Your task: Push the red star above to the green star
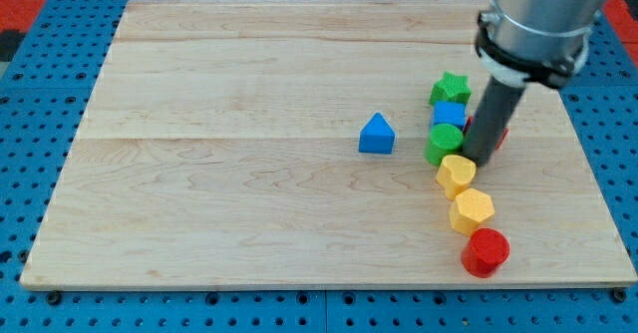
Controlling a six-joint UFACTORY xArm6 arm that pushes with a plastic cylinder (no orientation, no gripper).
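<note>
The green star [451, 88] lies at the view's upper right of the wooden board. The red star [499, 134] is mostly hidden behind my rod; only red edges show to the left and right of the rod, below and right of the green star. My tip [479, 160] rests on the board just right of the green round block [445, 143], at the red star's near side. A blue block [450, 115] sits between the green star and the green round block.
A blue triangle [376, 134] lies near the board's middle. Two yellow blocks [457, 174] [471, 211] and a red round block [485, 251] run in a line down toward the view's bottom right. The board's right edge [598, 173] is close.
</note>
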